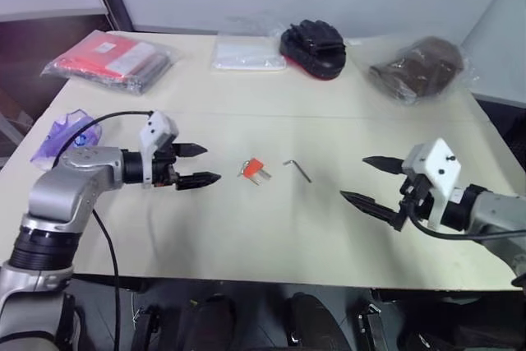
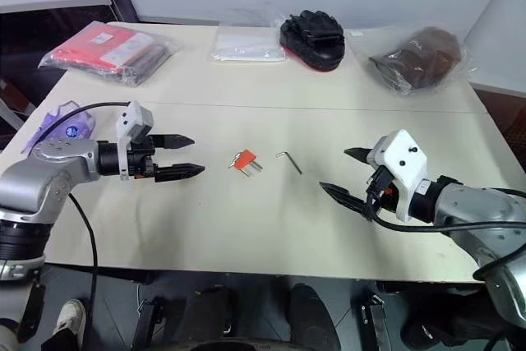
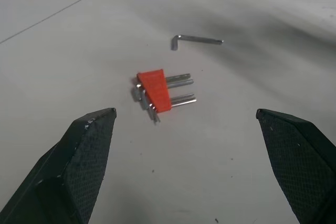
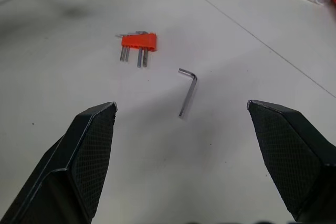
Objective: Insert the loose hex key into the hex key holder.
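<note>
Both spread, empty: left gripper [image 1: 200, 165], right gripper [image 1: 366, 180]. Lower right squarely over key [image 4: 187, 92], pinch long shank, keep holder [image 3: 156, 90] undisturbed.

loose hex key [image 1: 297, 170]: 1 | hex key holder [image 1: 254, 169]: 1 | bags [image 1: 113, 58]: 4

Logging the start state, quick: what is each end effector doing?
Left end effector: open, holding nothing.
Right end effector: open, holding nothing.

silver-grey metal arms end in white wrist housings with small dark screws; each gripper has two black pointed fingers with textured pads [image 3: 84, 156]; black cables trail behind.
</note>
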{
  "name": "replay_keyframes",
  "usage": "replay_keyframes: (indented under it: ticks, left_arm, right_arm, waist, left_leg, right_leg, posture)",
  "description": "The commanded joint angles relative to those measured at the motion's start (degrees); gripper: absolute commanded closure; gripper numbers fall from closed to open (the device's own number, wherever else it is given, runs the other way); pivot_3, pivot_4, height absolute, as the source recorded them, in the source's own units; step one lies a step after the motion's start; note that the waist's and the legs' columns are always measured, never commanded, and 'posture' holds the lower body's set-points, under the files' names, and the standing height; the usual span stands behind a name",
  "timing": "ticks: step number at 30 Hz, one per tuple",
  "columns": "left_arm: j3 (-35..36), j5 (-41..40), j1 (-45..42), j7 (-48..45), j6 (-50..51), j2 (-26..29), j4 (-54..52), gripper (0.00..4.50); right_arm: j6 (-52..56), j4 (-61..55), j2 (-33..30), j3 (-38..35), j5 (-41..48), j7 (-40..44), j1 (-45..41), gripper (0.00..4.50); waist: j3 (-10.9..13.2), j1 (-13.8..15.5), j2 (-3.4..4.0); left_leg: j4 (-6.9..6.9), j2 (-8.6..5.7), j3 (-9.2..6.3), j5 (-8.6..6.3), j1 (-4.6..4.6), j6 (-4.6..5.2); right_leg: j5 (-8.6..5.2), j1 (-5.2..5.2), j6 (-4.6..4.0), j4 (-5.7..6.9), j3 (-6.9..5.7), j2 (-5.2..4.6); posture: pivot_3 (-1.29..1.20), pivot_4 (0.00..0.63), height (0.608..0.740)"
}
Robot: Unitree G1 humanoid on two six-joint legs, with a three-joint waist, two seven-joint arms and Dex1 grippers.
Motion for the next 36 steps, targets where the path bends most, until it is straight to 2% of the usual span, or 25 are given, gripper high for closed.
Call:
replay_keyframes:
  ticks: [1, 5, 25, 31, 36]
  left_arm:
    - [-0.1, -0.5, -0.7, -0.8, -0.2, 0.7, -2.2, 0.03]
    - [0.3, -1.2, -1.5, 0.1, 0.3, -0.9, -1.8, 0.03]
    - [-0.3, 0.4, -1.5, 1.9, -1.2, -1.7, -1.2, 0.03]
    - [-1.4, 2.7, -1.5, 4.3, -3.4, -3.9, -0.1, 0.03]
    - [-1.9, 5.8, -1.2, 6.7, -8.1, -6.3, 1.8, 0.03]
  right_arm:
    - [0.2, -1.8, -1.0, -1.7, 1.4, -0.2, -1.1, 0.31]
    - [0.1, -1.7, -1.1, -1.6, 1.5, -0.8, -1.4, 0.31]
    - [-1.5, -1.0, -0.2, 1.4, 0.1, -2.4, -2.5, 0.31]
    - [-7.2, 4.6, 5.1, 11.3, -8.4, -7.2, -8.9, 0.31]
    - [-16.9, 15.5, 10.4, 24.1, -21.4, -8.5, -15.8, 0.31]
  waist:
    - [0.0, -0.1, -0.02]
    - [0.0, 0.0, -0.04]
    - [0.0, 0.0, -0.04]
    - [0.0, -0.1, -0.05]
    - [0.0, -0.2, -0.05]
  left_leg:
    - [0.00, 0.00, 0.00, 0.00, 0.00, 0.00]
    - [0.00, 0.01, 0.01, 0.00, -0.02, 0.00]
    - [0.00, 0.01, 0.01, 0.00, -0.04, 0.00]
    - [0.00, 0.01, 0.04, 0.00, -0.04, 0.00]
    - [0.00, 0.01, 0.08, 0.00, -0.09, 0.00]
  right_leg:
    - [0.00, 0.00, 0.00, 0.00, 0.00, 0.00]
    - [0.00, -0.03, 0.00, 0.00, 0.00, 0.00]
    - [0.00, -0.05, 0.00, 0.00, 0.01, 0.00]
    - [0.00, -0.08, 0.00, 0.01, 0.03, 0.00]
    - [0.01, -0.19, 0.00, 0.04, 0.06, 0.00]
  posture:
    - [0.00, 0.150, 0.740]
    - [0.00, 0.150, 0.740]
    - [0.00, 0.150, 0.740]
    - [0.00, 0.150, 0.740]
    - [0.00, 0.150, 0.740]
